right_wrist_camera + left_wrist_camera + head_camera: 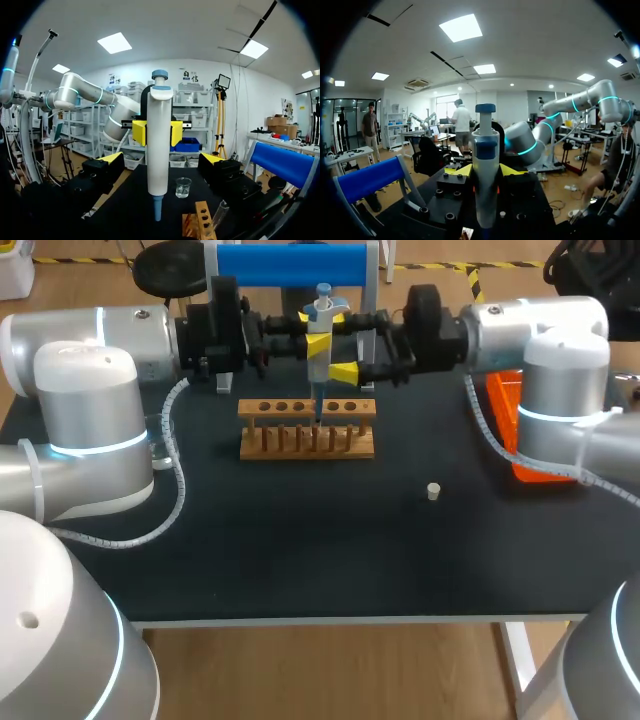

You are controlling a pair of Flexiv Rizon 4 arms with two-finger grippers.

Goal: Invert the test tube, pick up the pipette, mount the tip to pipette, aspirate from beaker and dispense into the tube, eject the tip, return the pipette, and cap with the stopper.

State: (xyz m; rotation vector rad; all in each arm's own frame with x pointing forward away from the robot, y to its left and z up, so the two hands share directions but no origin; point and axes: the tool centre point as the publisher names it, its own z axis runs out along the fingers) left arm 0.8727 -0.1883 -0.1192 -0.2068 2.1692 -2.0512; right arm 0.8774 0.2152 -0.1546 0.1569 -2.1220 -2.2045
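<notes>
The pipette (320,335) stands over the rack (307,430), at 12 o'clock of the table (300,550). The stopper (433,491) lies at 4 o'clock from the rack, the beaker (183,187) at 9 o'clock.

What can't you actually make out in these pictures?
- Liquid level in the beaker: right wrist view, too small to tell.
- Lower end of the pipette: left wrist view, cut off by the picture's edge.
- The test tube: right wrist view, blurred and cut off by the edge; head view, too faint to find at the rack.
</notes>
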